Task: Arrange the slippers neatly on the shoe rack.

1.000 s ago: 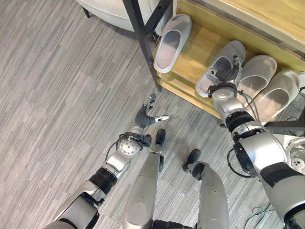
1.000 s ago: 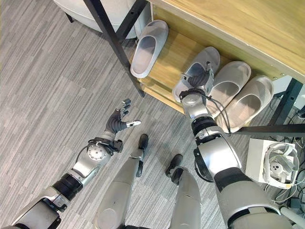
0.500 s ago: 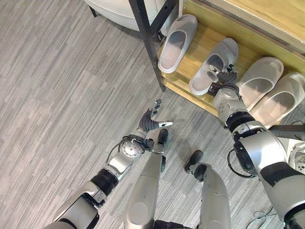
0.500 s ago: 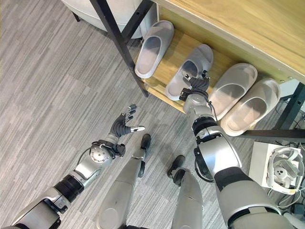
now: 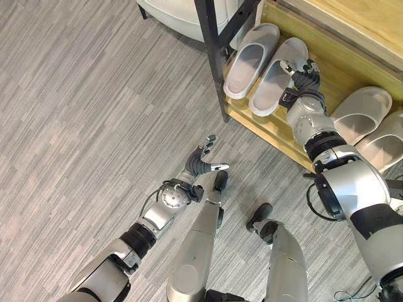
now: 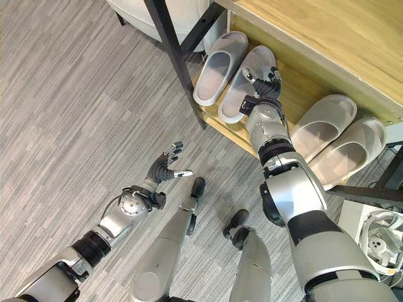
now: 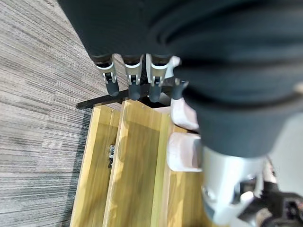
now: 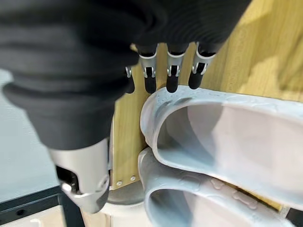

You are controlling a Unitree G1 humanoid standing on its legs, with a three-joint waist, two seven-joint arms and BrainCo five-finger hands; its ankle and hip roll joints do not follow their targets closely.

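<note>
Reaching onto the low shelf, right hand (image 5: 301,70) sits at the toe end of the second pale grey foam slipper (image 5: 275,78), fingers (image 8: 171,75) straight and relaxed with dark tips at the slipper's rim, thumb apart; nothing gripped, and whether the tips actually touch the rim I cannot tell. That slipper lies toe-in on the light wooden shoe rack shelf (image 5: 327,50), touching or just beside the first pale grey foam slipper (image 5: 250,60) at its 9 o'clock, the two roughly parallel and angled the same way. At 4 o'clock from the hand, well apart along the same shelf, the third pale grey foam slipper (image 5: 360,113) and the fourth pale grey foam slipper (image 5: 385,148) lie side by side, heels out over the shelf's front edge. Black metal rack post (image 5: 214,60) stands just at 9 o'clock of the first slipper, with a pale rounded seat (image 5: 179,17) behind it at 11 o'clock. Left hand (image 5: 199,165) is over the grey wood-grain plank floor (image 5: 82,126), well apart from the rack at about 7 o'clock from the post, fingers spread straight, thumb out, holding nothing. Wrist view of the left hand shows its fingers (image 7: 133,85) extended toward the rack.
</note>
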